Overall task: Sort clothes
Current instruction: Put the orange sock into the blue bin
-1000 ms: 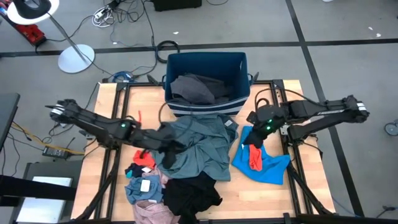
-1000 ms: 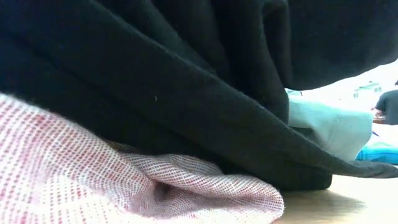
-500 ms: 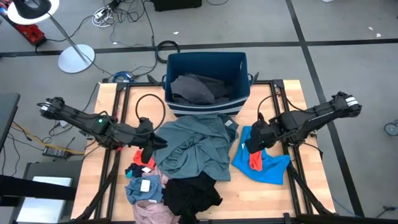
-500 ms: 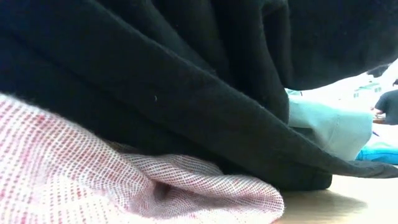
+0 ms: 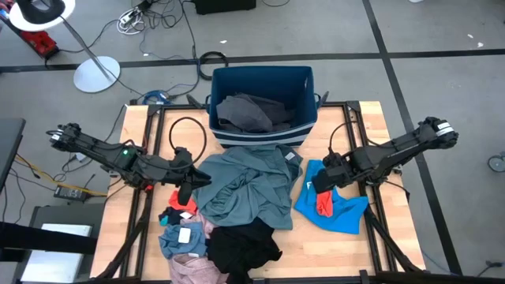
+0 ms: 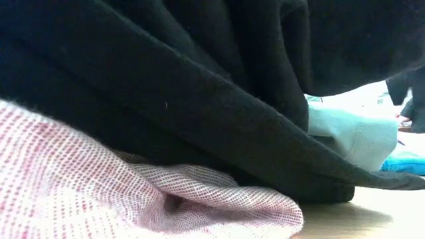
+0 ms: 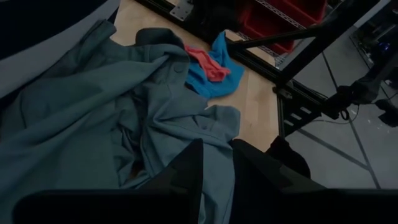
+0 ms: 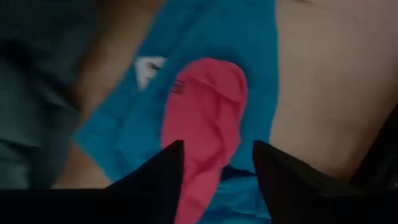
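While the right gripper (image 8: 214, 171) fingers stand apart, red-orange piece (image 8: 205, 124) lengthwise between them, on bright blue garment (image 8: 186, 37), left fingers unclear.

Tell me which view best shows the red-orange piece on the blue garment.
The right wrist view: the red-orange piece is in the middle of the frame, lying on the bright blue garment. The high view shows it small; the left wrist view shows it distant; the low view does not show it.

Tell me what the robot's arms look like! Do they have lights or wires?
Both are long, thin and dark, built of jointed segments. The left arm shows a small green light, a white-striped end and a black cable looping beside it. The right arm has a white-striped end too. Each tool, left tool and right tool, has two flat dark fingers.
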`<state>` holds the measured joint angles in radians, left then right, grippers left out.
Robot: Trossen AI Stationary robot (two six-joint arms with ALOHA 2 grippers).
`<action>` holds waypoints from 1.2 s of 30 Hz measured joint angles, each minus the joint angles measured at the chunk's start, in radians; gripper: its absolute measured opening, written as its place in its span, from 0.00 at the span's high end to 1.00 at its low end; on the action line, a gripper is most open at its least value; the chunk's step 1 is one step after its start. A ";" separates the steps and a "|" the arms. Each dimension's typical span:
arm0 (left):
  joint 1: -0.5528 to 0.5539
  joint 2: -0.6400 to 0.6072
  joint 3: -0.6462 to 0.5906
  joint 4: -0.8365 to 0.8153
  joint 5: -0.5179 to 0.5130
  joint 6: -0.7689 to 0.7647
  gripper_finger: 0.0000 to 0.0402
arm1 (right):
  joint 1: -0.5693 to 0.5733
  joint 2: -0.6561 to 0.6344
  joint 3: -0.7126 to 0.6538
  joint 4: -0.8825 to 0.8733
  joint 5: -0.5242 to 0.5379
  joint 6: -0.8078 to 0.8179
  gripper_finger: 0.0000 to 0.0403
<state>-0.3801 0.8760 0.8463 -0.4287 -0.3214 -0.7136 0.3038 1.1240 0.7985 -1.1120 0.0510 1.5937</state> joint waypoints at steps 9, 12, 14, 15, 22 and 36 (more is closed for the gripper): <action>0.000 0.000 0.000 -0.010 0.000 0.010 0.77 | -0.007 0.003 -0.144 0.206 -0.033 -0.004 0.39; 0.000 0.001 0.000 -0.013 -0.017 0.053 0.77 | -0.012 0.003 -0.179 0.264 -0.043 -0.005 0.42; 0.000 0.001 0.000 -0.011 -0.050 0.052 0.77 | -0.017 0.003 -0.198 0.279 -0.054 -0.005 0.46; 0.000 0.001 0.000 -0.011 -0.063 0.051 0.77 | -0.018 0.003 -0.205 0.281 -0.065 -0.005 0.48; 0.000 0.001 0.000 -0.016 -0.077 0.055 0.77 | -0.018 0.002 -0.213 0.289 -0.109 -0.028 0.81; 0.000 0.001 0.000 -0.015 -0.119 0.130 0.77 | -0.010 -0.001 0.205 -0.185 -0.034 -0.130 0.99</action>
<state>-0.3798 0.8768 0.8463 -0.4441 -0.4404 -0.5831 0.2939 1.1233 1.0030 -1.2967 0.0172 1.4639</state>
